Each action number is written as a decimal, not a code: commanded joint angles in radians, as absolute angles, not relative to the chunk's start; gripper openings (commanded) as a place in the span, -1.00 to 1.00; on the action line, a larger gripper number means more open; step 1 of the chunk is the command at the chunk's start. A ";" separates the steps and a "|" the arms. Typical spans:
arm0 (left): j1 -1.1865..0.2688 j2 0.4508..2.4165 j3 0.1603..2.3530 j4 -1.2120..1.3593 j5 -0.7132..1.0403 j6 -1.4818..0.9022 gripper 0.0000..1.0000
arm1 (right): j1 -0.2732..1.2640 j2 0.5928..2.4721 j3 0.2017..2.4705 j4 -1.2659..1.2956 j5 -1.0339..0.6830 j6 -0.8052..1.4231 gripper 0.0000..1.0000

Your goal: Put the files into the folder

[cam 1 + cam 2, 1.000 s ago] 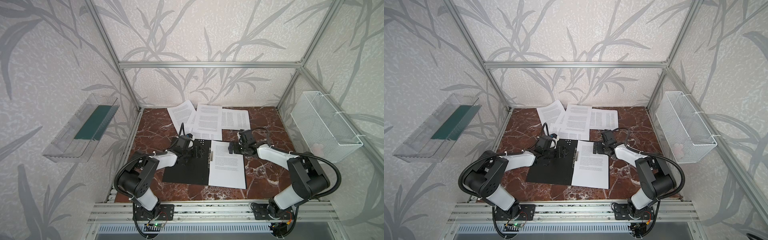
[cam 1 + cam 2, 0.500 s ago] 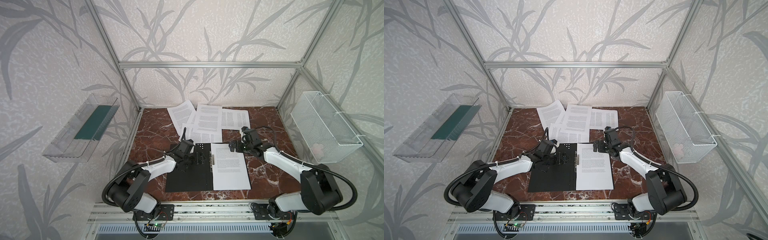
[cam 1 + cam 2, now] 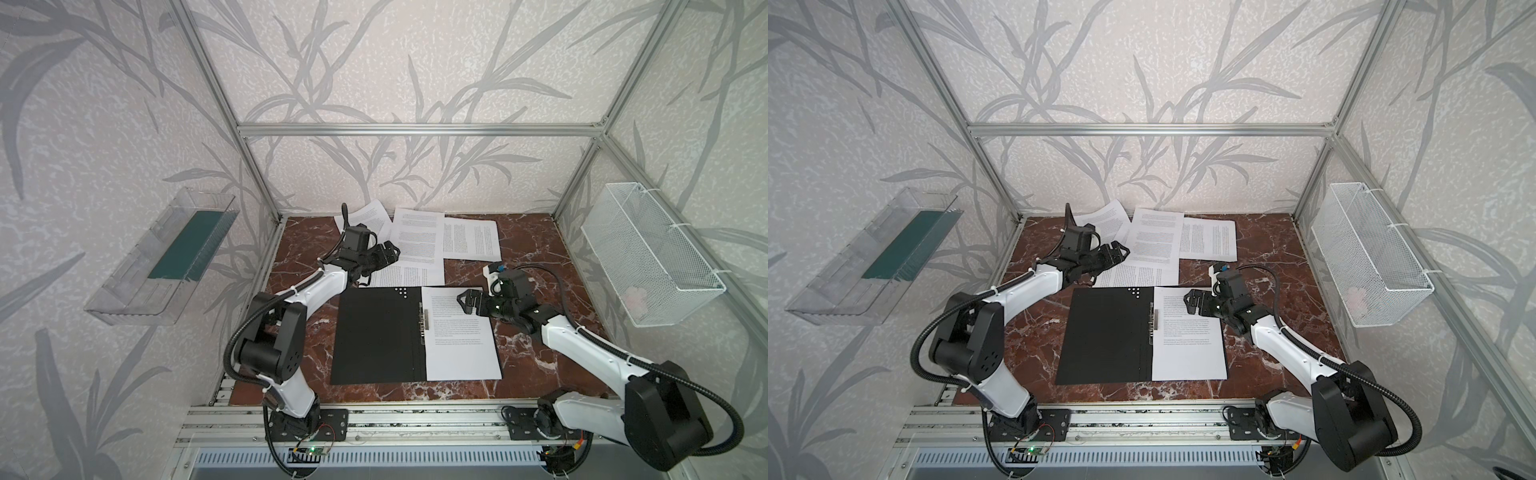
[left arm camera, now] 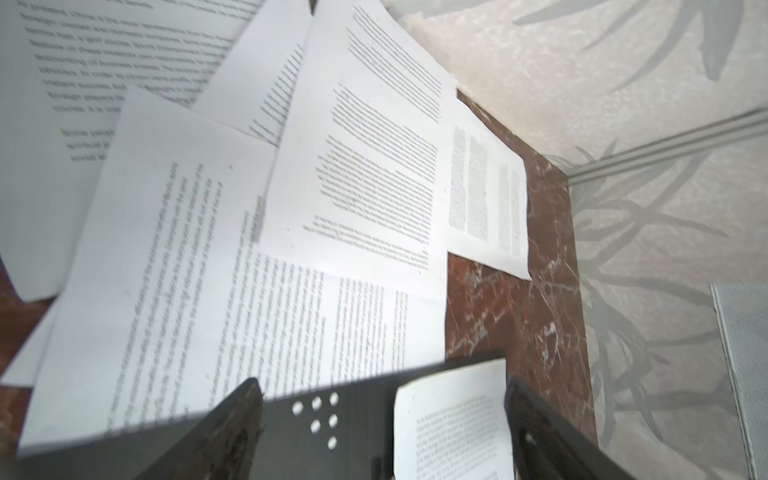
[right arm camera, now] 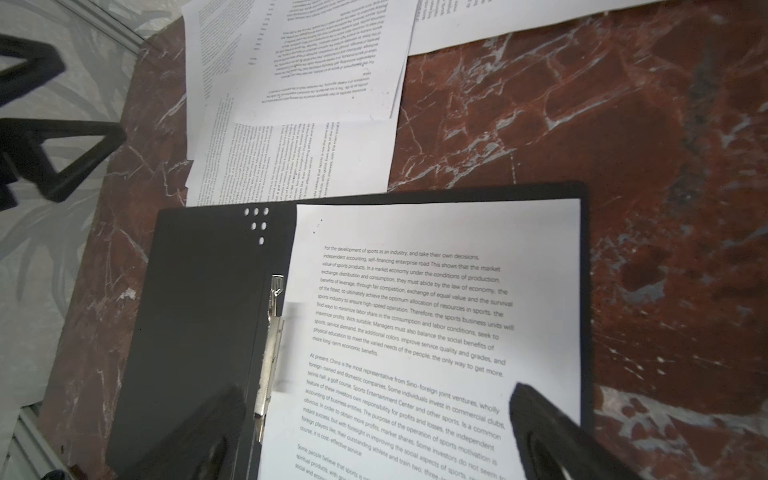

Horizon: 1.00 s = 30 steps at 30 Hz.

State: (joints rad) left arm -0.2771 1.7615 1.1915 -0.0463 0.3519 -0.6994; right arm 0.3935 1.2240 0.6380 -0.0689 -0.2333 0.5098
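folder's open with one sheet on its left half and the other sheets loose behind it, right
No: the sheet lies on the right half of the open folder, right of its metal clip, as both top views show. The other sheets do lie loose behind it.

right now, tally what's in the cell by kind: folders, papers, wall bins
open black folder with metal clip: 1
printed white paper sheets: 6 told apart, 1 in the folder, 5 overlapping behind it; more may hide
clear plastic tray with green base: 1
white wire mesh basket: 1
total: 9 at least
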 commanded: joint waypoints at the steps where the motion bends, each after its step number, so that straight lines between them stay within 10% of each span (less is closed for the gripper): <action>1: -0.230 1.875 1.318 -0.123 0.452 -0.612 0.77 | 0.402 1.213 0.620 0.014 -0.303 0.538 0.98; 30: -0.179 2.308 1.747 -0.278 0.763 -0.585 0.53 | 0.403 1.267 0.611 0.095 -0.367 0.583 0.98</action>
